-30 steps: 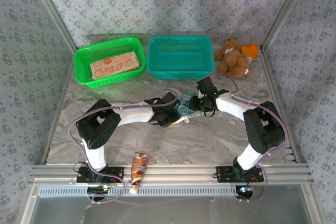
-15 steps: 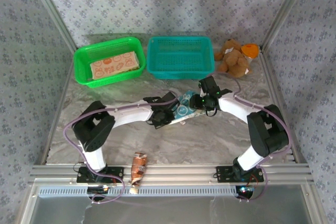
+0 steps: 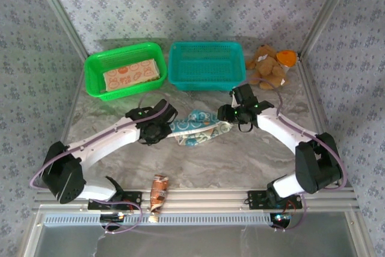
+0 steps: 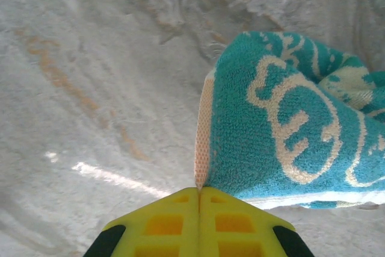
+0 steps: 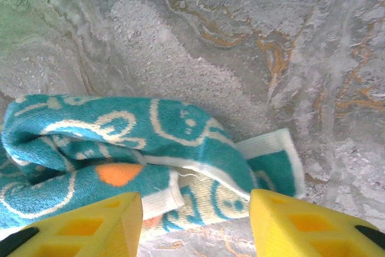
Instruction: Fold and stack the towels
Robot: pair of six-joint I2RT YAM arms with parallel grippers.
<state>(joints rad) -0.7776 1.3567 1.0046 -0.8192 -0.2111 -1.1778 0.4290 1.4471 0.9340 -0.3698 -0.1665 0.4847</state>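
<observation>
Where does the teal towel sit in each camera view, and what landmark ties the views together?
Top external: teal towel mid-picture, spread between left gripper and right gripper.
Left wrist: right half, its edge pinched in the shut yellow fingers.
Right wrist: lower left, bunched between the open yellow fingers.
Shared landmark: the grey marble tabletop under it.
</observation>
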